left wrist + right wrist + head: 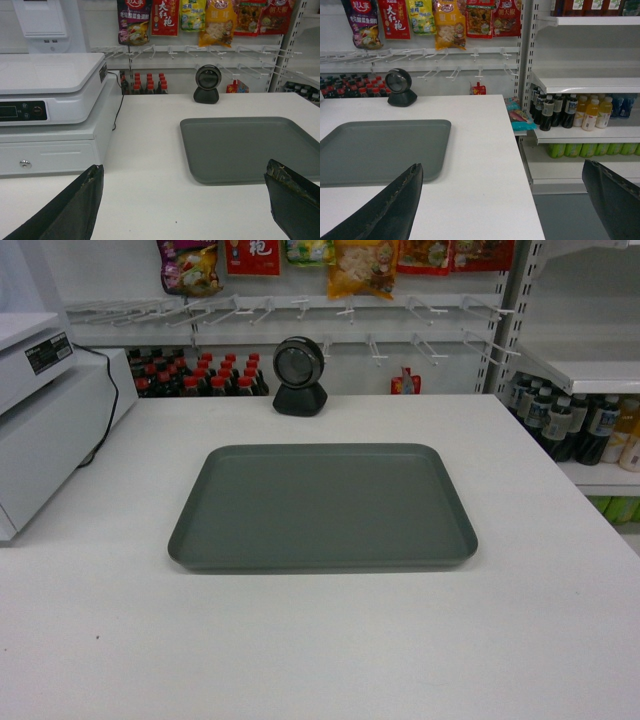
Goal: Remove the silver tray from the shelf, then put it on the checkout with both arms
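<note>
Silver tray (322,508): lay flat on the white checkout worktop (320,650), long side across, near the worktop's middle, nothing on it. It sat ahead and to the right of the left end effector (182,200), and ahead and to the left of the right end effector (502,200); neither touched it.

Left end effector: fingers (75,207) spread wide, holding nothing, well back from the tray's near left corner.

Right end effector: fingers (390,207) spread wide, holding nothing, over the worktop's right edge, one finger above the worktop and the other beyond it.

Black round scanner (299,375): upright at the worktop's far edge, beyond the tray from both end effectors.

White till (50,107): to the left of the left end effector, well apart from the tray.

Shelf (585,82): glossy white boards on slotted uprights, ahead and right of the right end effector, with bottles (570,111) on the board below.
</note>
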Controlling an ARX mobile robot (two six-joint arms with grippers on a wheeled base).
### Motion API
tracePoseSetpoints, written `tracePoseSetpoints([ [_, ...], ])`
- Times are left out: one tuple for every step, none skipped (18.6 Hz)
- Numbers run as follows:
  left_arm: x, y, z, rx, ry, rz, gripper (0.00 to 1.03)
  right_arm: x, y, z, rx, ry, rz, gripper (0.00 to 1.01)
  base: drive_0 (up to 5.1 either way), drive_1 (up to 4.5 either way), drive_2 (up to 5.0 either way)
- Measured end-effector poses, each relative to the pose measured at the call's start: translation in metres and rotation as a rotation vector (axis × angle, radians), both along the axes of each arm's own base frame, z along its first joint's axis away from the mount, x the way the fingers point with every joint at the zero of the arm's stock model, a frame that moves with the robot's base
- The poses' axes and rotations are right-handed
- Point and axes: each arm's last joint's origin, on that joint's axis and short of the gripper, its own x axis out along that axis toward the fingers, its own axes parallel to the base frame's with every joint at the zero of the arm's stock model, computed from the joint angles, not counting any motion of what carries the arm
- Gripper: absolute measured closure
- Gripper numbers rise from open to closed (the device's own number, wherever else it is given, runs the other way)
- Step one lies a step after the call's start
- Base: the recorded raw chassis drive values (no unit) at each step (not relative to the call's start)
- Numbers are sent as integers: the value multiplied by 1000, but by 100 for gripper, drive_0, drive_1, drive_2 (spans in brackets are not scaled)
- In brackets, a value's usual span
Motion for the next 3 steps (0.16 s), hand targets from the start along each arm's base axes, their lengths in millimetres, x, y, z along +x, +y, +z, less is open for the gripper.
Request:
tracePoseSetpoints([
  [0,0,0,0,0,0,5,0,0,0,0,0,0,3,0,0,0],
  [0,0,0,0,0,0,5,0,0,0,0,0,0,3,0,0,0],
  [0,0,0,0,0,0,5,0,0,0,0,0,0,3,0,0,0],
])
